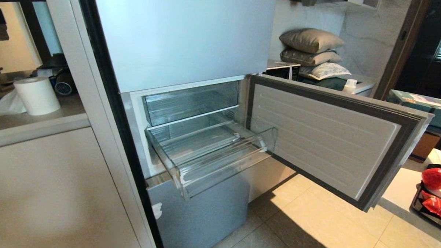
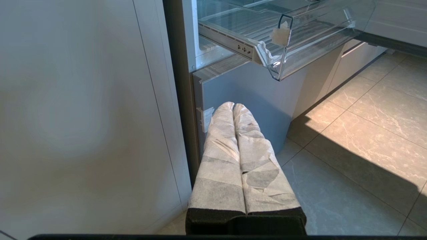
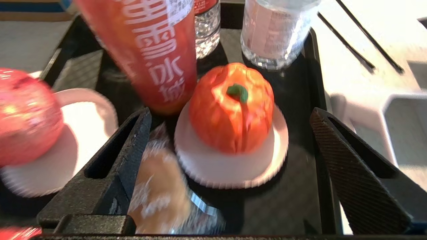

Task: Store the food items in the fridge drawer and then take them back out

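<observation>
Fridge drawer (image 1: 212, 153) pulled out of the open fridge, clear plastic, ribbed floor bare, no food inside. Fridge door (image 1: 326, 138) swung wide to the right. Food items off to the right on a black tray (image 1: 417, 208) on a pale counter: round red item (image 1: 435, 178) on a white plate, elongated red item (image 1: 437, 207) just beside it.

Right gripper (image 3: 230, 166) over the tray, jaws spread wide, holding nothing; orange pumpkin-shaped item (image 3: 232, 106) on a white paper plate between the black fingers (image 3: 353, 176). Red bottle (image 3: 150, 50), clear bottles and a wrapped bun nearby.

Left gripper (image 2: 233, 106) low before the fridge's lower door, wrapped fingers pressed together, empty.
</observation>
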